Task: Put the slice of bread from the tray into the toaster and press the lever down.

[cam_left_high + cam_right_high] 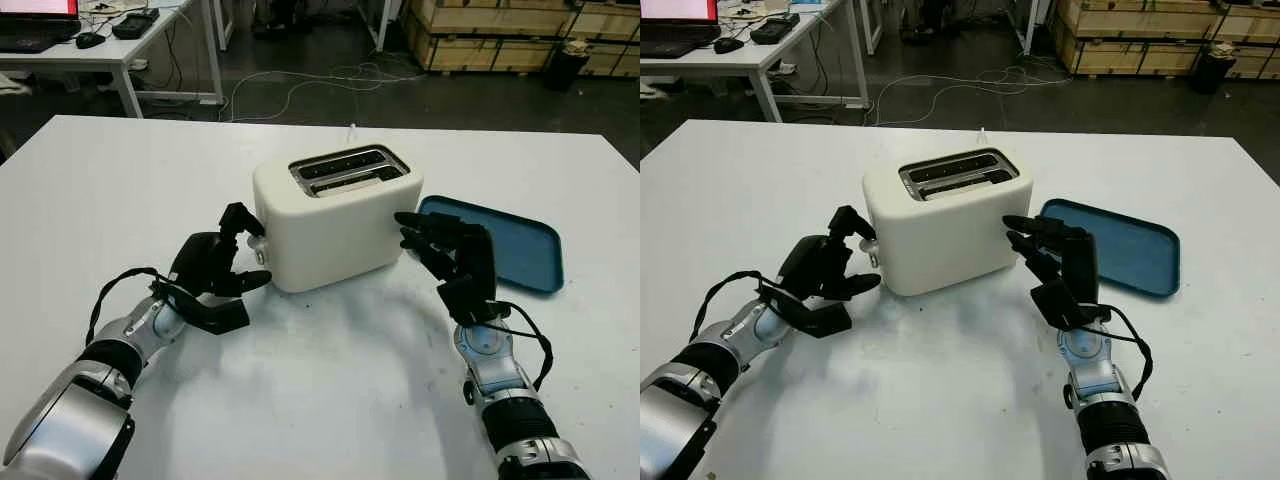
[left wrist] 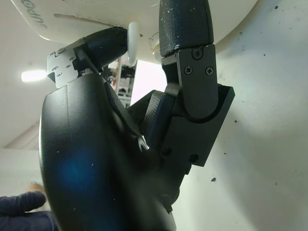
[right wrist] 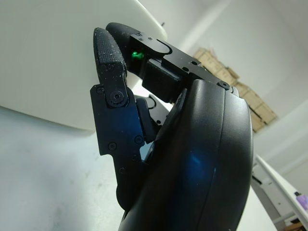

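A cream two-slot toaster [image 1: 335, 225] stands mid-table. A pale strip shows in its nearer slot [image 1: 350, 182]; I cannot tell whether that is bread. My left hand [image 1: 232, 262] is at the toaster's left end. One finger curls over the small white lever knob [image 1: 259, 241] and the thumb sits below it. In the left wrist view the knob [image 2: 133, 42] touches one black finger, and the other stands apart from it. My right hand [image 1: 432, 240] is open at the toaster's right side, fingertips close to its wall. The blue tray [image 1: 515, 245] lies just right of that hand, its floor bare.
The white table [image 1: 120, 200] stretches wide on both sides and in front of the toaster. Beyond its far edge are a desk with a laptop [image 1: 35, 25], cables on the floor [image 1: 300, 85] and wooden crates [image 1: 500, 30]. A person's dark sleeve [image 2: 21, 207] shows in the left wrist view.
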Robot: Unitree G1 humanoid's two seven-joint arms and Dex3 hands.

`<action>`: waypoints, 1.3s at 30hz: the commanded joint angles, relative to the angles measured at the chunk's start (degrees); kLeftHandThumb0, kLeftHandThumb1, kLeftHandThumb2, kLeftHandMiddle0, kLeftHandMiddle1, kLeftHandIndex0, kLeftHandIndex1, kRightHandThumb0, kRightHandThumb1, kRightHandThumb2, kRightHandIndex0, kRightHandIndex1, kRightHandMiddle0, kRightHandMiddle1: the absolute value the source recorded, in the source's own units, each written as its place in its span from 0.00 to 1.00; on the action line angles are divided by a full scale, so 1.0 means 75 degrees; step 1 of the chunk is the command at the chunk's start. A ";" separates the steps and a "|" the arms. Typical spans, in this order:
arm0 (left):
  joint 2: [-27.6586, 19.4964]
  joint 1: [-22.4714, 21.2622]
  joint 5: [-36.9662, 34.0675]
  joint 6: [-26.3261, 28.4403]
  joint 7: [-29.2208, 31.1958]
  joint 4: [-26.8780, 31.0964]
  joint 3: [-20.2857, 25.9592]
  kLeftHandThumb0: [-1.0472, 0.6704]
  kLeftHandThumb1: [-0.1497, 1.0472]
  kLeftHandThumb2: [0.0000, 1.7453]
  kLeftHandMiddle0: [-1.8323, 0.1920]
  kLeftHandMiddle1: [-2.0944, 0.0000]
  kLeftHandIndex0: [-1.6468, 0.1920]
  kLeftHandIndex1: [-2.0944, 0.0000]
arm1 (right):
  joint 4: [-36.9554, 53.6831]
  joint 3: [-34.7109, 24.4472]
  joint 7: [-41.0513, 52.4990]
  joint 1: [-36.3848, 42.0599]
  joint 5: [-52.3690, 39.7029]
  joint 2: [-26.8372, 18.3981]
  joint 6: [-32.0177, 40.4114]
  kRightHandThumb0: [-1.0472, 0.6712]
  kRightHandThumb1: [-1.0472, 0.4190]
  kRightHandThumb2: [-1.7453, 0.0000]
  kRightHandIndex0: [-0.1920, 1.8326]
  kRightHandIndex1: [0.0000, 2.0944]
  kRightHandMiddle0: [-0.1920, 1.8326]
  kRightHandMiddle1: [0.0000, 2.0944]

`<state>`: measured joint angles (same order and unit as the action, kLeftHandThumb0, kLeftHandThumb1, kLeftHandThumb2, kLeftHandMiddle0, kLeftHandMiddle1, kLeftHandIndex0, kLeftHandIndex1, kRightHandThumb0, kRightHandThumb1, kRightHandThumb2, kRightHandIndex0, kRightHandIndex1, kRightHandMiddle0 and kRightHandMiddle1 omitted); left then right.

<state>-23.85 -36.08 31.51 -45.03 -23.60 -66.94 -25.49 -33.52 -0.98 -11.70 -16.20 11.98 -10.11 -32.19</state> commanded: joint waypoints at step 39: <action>-0.0806 0.0327 0.0000 -0.0404 -0.0728 0.2126 0.1631 0.06 0.89 0.45 0.22 0.17 0.45 0.17 | -0.0050 -0.0022 0.0020 -0.0065 -0.0017 -0.0004 0.0074 0.31 0.09 0.99 0.59 0.45 0.69 0.00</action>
<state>-28.38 -32.94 31.39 -47.35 -26.96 -52.64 -14.61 -33.53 -0.97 -11.29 -16.24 11.89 -10.11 -31.80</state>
